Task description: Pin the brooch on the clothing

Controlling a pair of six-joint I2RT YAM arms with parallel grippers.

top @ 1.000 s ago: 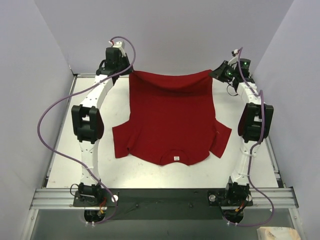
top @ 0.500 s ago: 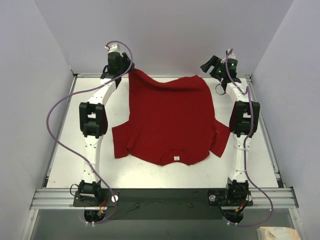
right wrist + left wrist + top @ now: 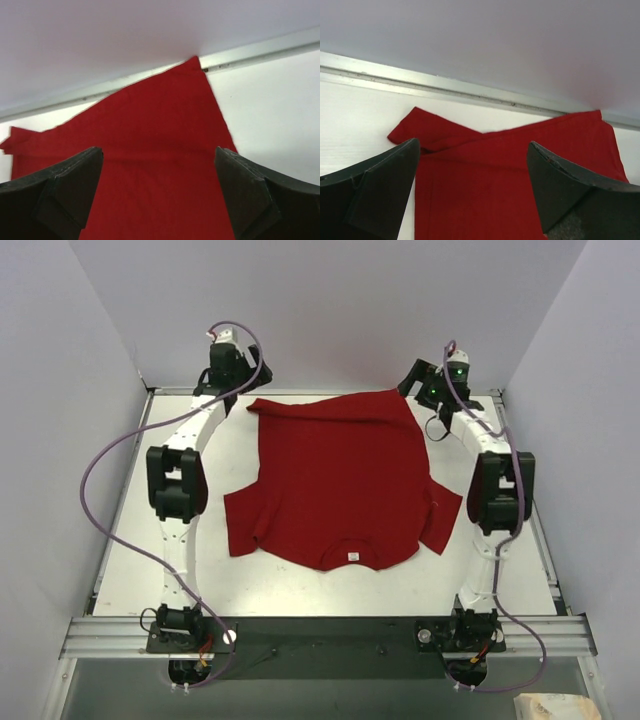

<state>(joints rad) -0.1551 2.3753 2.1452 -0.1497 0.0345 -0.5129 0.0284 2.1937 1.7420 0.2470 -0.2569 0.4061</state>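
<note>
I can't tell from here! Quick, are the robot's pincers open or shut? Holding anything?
Left pincer: open, holding nothing, over the shirt.
Right pincer: open, holding nothing.

Red short-sleeved T-shirt (image 3: 340, 480) lies spread out on the white worktop (image 3: 290, 585). Plain fabric, lightly rumpled. The collar points to the near edge, with a small white label (image 3: 352, 557) showing in it. Left sleeve (image 3: 245, 523) and right sleeve (image 3: 445, 512) fan outward, both flat. The hem is at the far side by the back rail (image 3: 470, 90) and does not lie straight. Far-left hem corner (image 3: 415, 131) is folded over onto the shirt, with a crease running across. Far-right hem corner (image 3: 194, 65) comes to a point that reaches the rail.
</note>
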